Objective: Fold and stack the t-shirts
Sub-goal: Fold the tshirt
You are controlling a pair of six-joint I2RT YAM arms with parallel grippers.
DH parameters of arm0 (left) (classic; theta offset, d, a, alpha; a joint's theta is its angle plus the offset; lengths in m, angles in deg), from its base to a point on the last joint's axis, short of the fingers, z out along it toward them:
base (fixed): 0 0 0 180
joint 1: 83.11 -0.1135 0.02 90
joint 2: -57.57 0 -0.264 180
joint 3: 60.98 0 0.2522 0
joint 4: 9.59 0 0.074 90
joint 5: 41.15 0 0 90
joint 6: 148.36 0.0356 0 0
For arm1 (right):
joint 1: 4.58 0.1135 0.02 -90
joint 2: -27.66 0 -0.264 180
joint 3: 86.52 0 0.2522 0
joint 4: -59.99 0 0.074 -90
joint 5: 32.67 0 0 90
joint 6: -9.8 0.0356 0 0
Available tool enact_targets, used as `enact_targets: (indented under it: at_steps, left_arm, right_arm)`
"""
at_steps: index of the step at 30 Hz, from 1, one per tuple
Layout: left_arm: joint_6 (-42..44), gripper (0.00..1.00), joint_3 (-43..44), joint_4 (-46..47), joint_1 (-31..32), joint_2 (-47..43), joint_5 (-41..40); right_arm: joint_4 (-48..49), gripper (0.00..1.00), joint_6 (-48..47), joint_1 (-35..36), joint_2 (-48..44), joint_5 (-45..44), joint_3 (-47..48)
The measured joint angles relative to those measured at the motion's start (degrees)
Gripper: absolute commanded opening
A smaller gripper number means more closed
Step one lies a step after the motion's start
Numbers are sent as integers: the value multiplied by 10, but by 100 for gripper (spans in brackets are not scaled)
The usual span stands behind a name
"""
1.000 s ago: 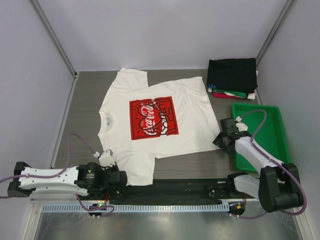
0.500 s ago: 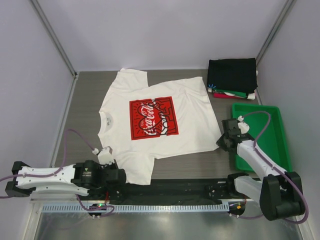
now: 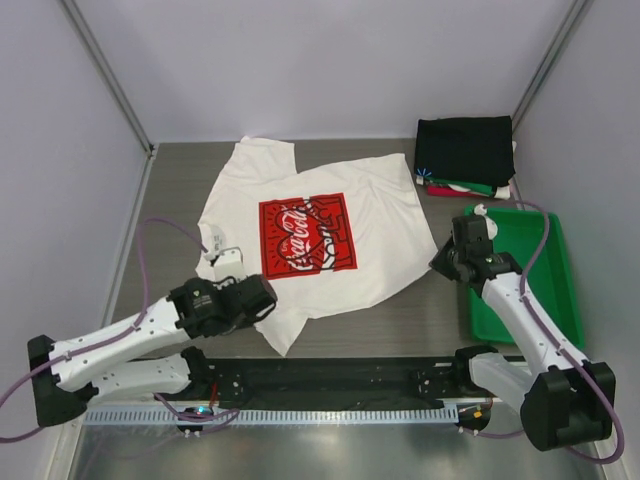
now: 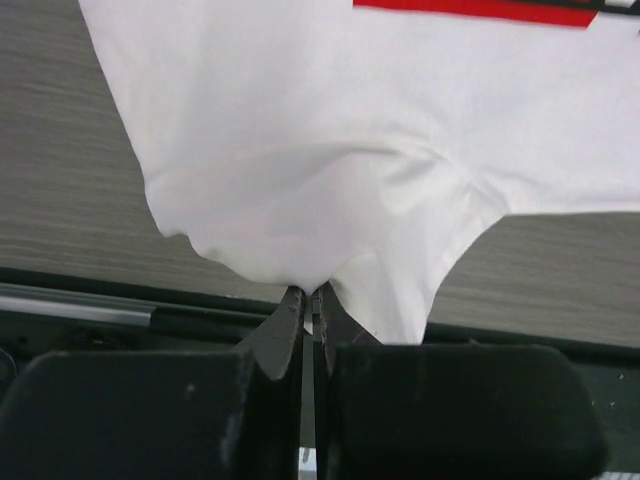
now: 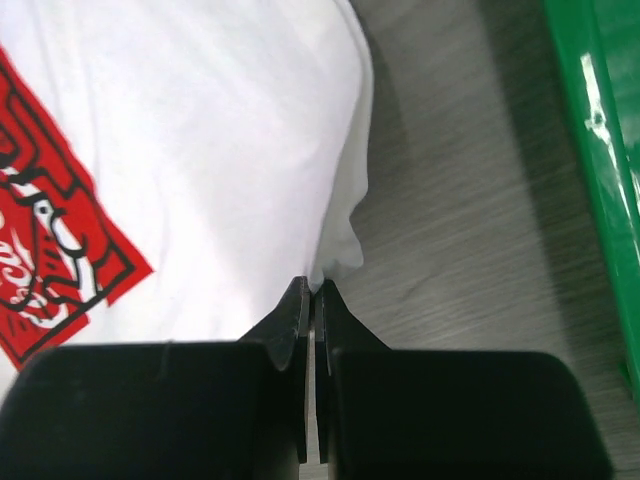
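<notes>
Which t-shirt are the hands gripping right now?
The white Coca-Cola t-shirt, spread flat mid-table: left hand and right hand each pinch its edge. The folded stack, black on top, lies apart at far right.

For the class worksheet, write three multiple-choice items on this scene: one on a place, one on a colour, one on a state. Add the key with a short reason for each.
1. Where is the stack of folded shirts?
A. At the table's far right corner, beyond the green tray
B. Inside the tray
C. At the near left corner

2. What colour is the stack's top shirt?
A. Red
B. Black
C. Green

3. What is the left gripper doing?
A. Hanging open
B. Shut on the white t-shirt
C. Shut on the tray

Key: 1 A, the top view shows it there; 2 B, black covers the pile; 3 B, closed jaws pinch white cloth.
</notes>
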State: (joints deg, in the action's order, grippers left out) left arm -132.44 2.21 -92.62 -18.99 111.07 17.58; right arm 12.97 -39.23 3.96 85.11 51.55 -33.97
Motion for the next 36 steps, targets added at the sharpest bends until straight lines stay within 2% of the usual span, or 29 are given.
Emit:
enact_targets:
  at_steps: [8, 13, 24, 32, 33, 34, 35, 36]
  left_arm:
    - [219, 0, 116, 61, -247, 57, 52]
    - [313, 0, 166, 96, -357, 126, 99]
    - [420, 0, 278, 139, -489, 269, 159]
    - [459, 0, 392, 147, -534, 403, 181]
    - [462, 0, 416, 144, -538, 427, 184]
    - [463, 3, 450, 136, -545, 460, 187]
    - [464, 20, 482, 129, -550, 490, 189]
    - [467, 32, 523, 121, -557, 527, 191]
  right_arm:
    - [-2, 1, -50, 0, 90, 7, 151]
    - [-2, 1, -70, 0, 174, 7, 222]
    - [10, 1, -92, 0, 320, 6, 327]
    - [14, 1, -95, -8, 424, 4, 402]
    - [15, 4, -95, -10, 443, 4, 419]
    - [14, 15, -95, -12, 466, 6, 442]
    - [12, 27, -94, -13, 489, 7, 466]
    - [8, 62, -96, -15, 510, 9, 490]
